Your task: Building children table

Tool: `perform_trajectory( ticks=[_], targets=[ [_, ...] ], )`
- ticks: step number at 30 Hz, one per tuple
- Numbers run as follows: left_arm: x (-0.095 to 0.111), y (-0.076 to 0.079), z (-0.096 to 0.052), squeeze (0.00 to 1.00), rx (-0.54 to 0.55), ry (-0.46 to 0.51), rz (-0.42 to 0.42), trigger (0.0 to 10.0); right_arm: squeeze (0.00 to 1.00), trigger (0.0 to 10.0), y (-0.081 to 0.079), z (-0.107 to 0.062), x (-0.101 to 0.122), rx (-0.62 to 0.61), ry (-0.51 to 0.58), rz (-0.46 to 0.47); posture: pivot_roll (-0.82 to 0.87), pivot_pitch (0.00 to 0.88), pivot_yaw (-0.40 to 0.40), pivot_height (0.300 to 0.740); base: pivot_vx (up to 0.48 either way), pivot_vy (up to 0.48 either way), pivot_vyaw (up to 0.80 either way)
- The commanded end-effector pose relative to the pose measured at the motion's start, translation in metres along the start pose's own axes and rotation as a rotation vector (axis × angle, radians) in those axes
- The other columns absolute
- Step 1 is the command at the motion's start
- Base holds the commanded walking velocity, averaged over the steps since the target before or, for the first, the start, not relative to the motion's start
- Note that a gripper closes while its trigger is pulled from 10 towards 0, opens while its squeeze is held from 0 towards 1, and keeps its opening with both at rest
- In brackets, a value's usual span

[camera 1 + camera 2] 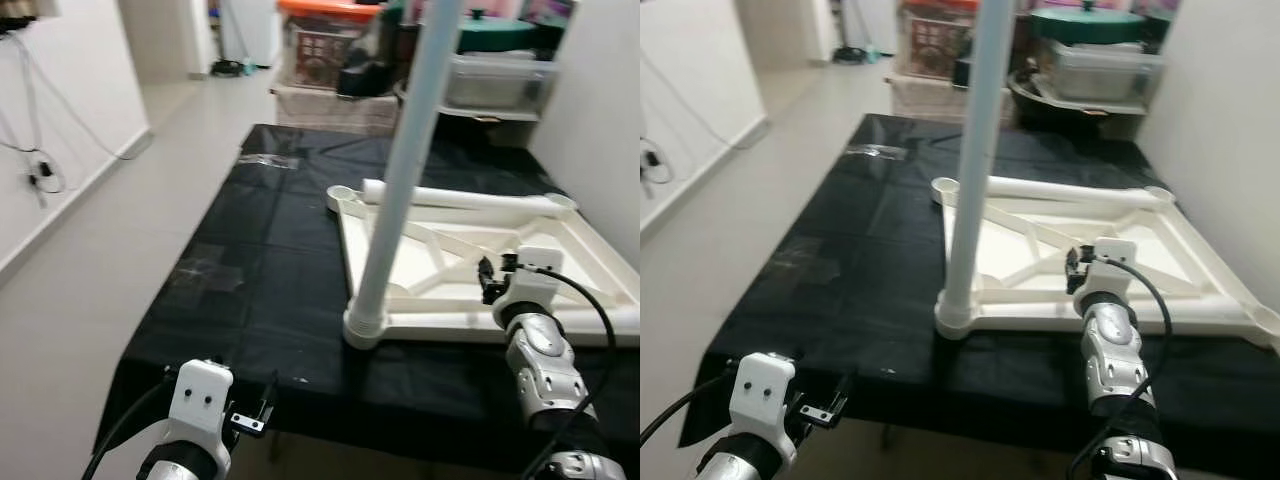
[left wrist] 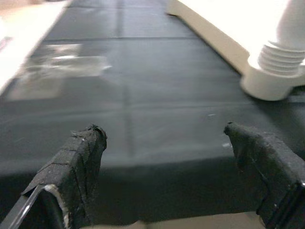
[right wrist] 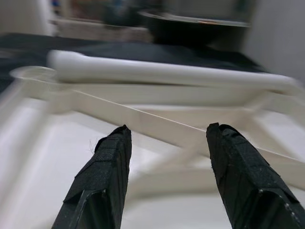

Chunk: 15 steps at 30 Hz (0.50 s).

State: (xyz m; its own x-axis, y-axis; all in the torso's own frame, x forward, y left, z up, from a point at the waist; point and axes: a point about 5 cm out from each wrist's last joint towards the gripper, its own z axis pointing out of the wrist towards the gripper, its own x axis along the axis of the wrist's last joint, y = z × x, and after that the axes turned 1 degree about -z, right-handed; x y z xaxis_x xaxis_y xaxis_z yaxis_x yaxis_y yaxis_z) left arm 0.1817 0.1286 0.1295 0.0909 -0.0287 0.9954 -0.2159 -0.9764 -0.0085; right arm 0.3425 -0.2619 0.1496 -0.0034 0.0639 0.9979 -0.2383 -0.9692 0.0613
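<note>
**Right gripper hovers over the upturned table top, second leg lying just ahead**

The white children's table top (image 1: 590, 262) lies upside down on the black-covered table (image 1: 260, 250), its ribbed underside facing up. One leg (image 1: 405, 170) already stands upright in the corner socket (image 1: 365, 327) nearest the robot, at about 8 o'clock of the frame. A loose leg (image 1: 460, 198) lies flat across the far edge, at 12 o'clock from the right gripper (image 3: 167, 138), its long axis running crosswise, from 9 to 3 o'clock.

The right gripper hangs over the middle of the frame, jaws spread apart and holding nothing, with a diagonal rib (image 3: 143, 117) passing under the gap. The left gripper (image 2: 167, 143) sits low at the table's near edge, jaws also parted and empty; the fitted socket lies toward its 1 o'clock.

The right arm is clearly nearer the loose leg. Likely next: reach forward to 12 o'clock and close across the leg's width, once the wrist has turned to set the jaws across it.
</note>
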Motion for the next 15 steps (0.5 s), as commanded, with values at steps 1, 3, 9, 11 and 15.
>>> perform_trajectory(
  ticks=[1, 3, 9, 11, 15],
  targets=[
    [-0.004, 0.001, 0.0, 0.0, 0.0, -0.023, 0.012, 10.0, 0.0, 10.0, 0.0, 0.0, -0.002, -0.01, -0.004, 0.014, 0.15, 0.033, -0.061, 0.74, 0.0, 0.0, 0.0],
    [-0.004, 0.001, 0.0, 0.0, 0.001, -0.024, 0.012, 10.0, 0.0, 10.0, 0.0, -0.001, -0.003, -0.014, -0.007, 0.017, 0.15, 0.032, -0.06, 0.74, 0.0, 0.0, 0.0],
    [-0.005, 0.001, 0.001, 0.0, -0.003, -0.025, 0.013, 10.0, 0.0, 10.0, 0.005, 0.0, -0.005, -0.038, -0.018, -0.004, 0.15, 0.029, -0.06, 0.74, 0.0, 0.0, 0.0],
    [-0.005, 0.001, 0.001, 0.0, -0.004, -0.025, 0.012, 10.0, 0.0, 10.0, 0.007, 0.0, -0.005, -0.045, -0.022, -0.01, 0.15, 0.029, -0.06, 0.74, 0.0, 0.0, 0.0],
    [-0.006, 0.002, 0.002, 0.0, -0.007, -0.03, 0.009, 10.0, 0.0, 10.0, 0.014, 0.001, -0.007, -0.017, -0.039, 0.009, 0.15, 0.027, -0.06, 0.74, 0.0, 0.0, 0.0]
  ],
)
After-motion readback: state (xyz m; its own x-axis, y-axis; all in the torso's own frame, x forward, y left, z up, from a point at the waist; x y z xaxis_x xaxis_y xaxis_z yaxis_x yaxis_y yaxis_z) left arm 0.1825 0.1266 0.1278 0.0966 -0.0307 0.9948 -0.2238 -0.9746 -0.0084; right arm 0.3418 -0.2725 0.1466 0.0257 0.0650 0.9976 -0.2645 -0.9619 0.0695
